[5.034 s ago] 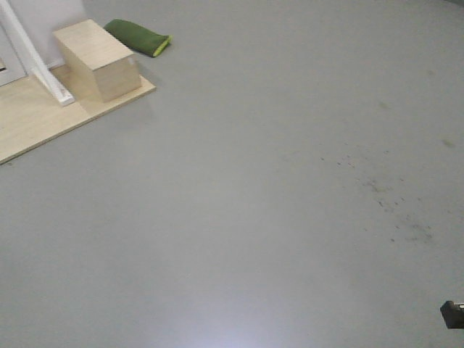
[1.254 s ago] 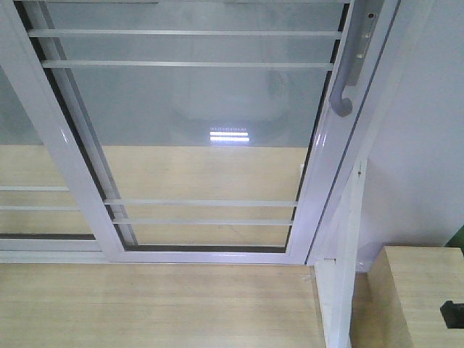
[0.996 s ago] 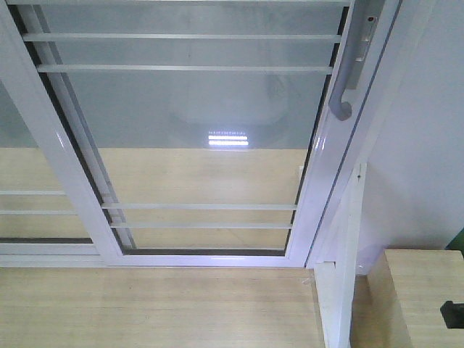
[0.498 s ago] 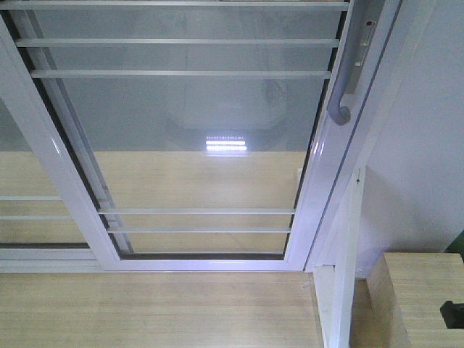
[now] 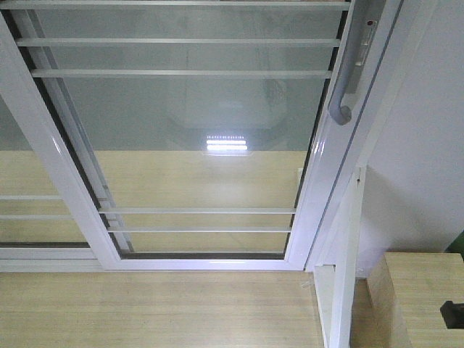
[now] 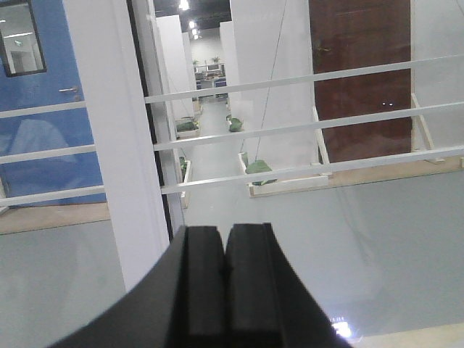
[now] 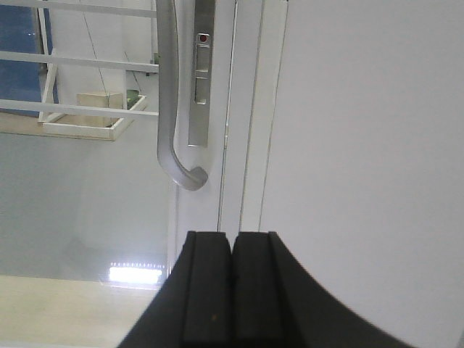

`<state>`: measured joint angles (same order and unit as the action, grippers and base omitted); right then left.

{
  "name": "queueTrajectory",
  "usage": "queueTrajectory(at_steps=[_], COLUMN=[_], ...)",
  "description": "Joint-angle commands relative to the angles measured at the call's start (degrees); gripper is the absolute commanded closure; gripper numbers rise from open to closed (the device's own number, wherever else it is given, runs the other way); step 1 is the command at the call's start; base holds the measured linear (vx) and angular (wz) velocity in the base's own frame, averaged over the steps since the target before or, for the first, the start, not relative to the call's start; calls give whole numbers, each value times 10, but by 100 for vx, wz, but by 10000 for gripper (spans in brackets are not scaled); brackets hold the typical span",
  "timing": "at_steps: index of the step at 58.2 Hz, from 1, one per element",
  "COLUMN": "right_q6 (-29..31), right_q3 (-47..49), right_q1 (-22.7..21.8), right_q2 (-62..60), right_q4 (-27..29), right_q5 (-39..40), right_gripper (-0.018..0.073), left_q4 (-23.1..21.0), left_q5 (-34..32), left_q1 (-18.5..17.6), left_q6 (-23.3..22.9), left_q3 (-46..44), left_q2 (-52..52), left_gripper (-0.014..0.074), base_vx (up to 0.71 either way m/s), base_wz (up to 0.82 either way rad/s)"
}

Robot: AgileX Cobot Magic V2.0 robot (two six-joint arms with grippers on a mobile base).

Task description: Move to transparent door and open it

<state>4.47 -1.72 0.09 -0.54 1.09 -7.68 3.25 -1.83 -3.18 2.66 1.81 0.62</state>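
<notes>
The transparent door (image 5: 196, 109) fills the front view: clear glass in a white frame with thin white bars. Its curved pale handle (image 5: 339, 90) hangs on the right stile. In the right wrist view the handle (image 7: 168, 109) hooks to the right just above and left of my right gripper (image 7: 232, 238). That gripper is shut with nothing in it and is not touching the handle. My left gripper (image 6: 225, 232) is also shut and empty, pointing at the door's glass (image 6: 326, 188) and bars next to a white upright (image 6: 116, 145).
A second glass panel (image 5: 22, 167) overlaps on the left. A white post (image 5: 344, 261) and a pale wooden box (image 5: 420, 297) stand at the lower right beside a white wall (image 5: 428, 145). A wooden platform (image 5: 159, 312) lies below the door.
Earlier the front view showed open grey floor; now it faces the door close up. Over the last second the door slid slightly down in view, then held still.
</notes>
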Motion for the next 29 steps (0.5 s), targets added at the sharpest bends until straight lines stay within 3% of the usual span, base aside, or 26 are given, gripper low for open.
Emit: queueTrajectory(at_steps=[1, 29], right_q6=[5, 24], right_q3=[-2, -2], right_q1=[-2, -2], right_q2=[-7, -7], right_q4=[-4, -29], right_q5=[49, 49], right_gripper=[566, 566], left_q4=[-6, -6], left_q5=[-48, -48], left_q1=[-3, -3], left_q6=[-5, -5], left_q3=[8, 8], left_q2=[0, 0], left_gripper=[603, 603], base_vx=[0, 0], base_wz=[0, 0])
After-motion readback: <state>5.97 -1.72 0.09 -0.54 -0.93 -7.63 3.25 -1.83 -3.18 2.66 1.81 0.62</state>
